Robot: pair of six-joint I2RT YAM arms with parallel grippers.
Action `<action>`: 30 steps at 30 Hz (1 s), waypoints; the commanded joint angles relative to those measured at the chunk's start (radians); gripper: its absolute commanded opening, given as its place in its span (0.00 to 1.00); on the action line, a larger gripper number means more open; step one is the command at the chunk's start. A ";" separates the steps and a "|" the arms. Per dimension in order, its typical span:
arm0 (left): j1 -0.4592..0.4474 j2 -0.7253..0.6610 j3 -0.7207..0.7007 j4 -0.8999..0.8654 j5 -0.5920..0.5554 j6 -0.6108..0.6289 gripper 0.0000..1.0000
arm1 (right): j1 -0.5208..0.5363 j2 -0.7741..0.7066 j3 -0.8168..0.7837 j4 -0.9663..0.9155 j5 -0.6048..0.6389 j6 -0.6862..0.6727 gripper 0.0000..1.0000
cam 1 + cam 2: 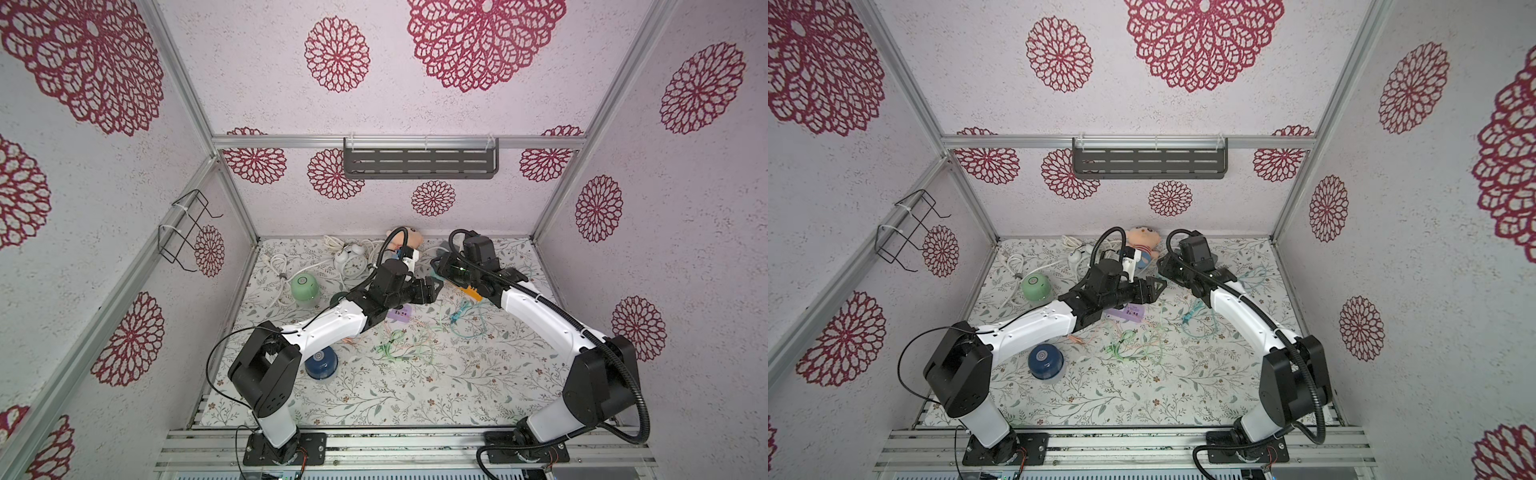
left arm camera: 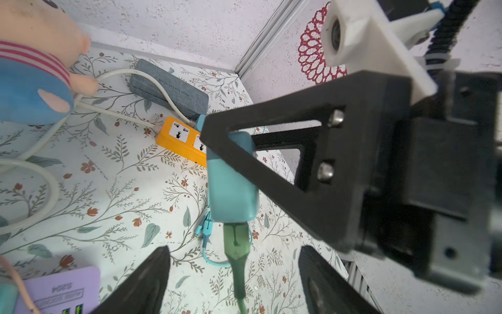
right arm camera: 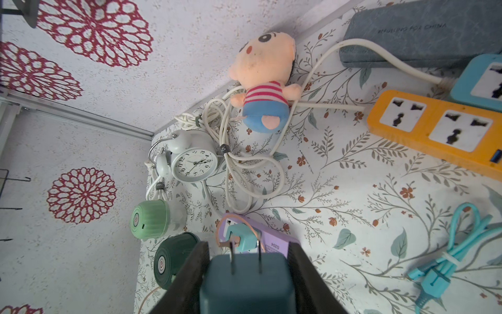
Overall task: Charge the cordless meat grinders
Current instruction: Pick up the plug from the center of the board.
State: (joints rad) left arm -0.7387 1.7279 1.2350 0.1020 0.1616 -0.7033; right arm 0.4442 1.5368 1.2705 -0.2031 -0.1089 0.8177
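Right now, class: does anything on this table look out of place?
Yes: a peach-faced plush doll in striped shirt lies across the white power cords by the back wall, a toy among charging gear.

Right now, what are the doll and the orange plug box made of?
The doll looks like soft plush fabric: fuzzy, matte, with puffy seams. The orange plug box is probably hard plastic: smooth, slightly glossy, with sharp moulded edges.
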 commanded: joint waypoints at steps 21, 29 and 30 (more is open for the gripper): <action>0.057 0.047 0.005 0.177 0.115 -0.096 0.32 | 0.077 -0.050 -0.066 0.129 -0.017 0.092 0.14; 0.083 0.009 -0.055 0.218 0.110 -0.119 0.25 | 0.081 -0.074 -0.090 0.152 -0.005 0.069 0.41; 0.085 0.008 -0.056 0.219 0.113 -0.119 0.24 | 0.080 -0.075 -0.088 0.157 -0.006 0.066 0.45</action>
State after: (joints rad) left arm -0.6785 1.7733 1.1824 0.2501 0.2829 -0.8043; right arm 0.5098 1.5181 1.1709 -0.0689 -0.1005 0.8921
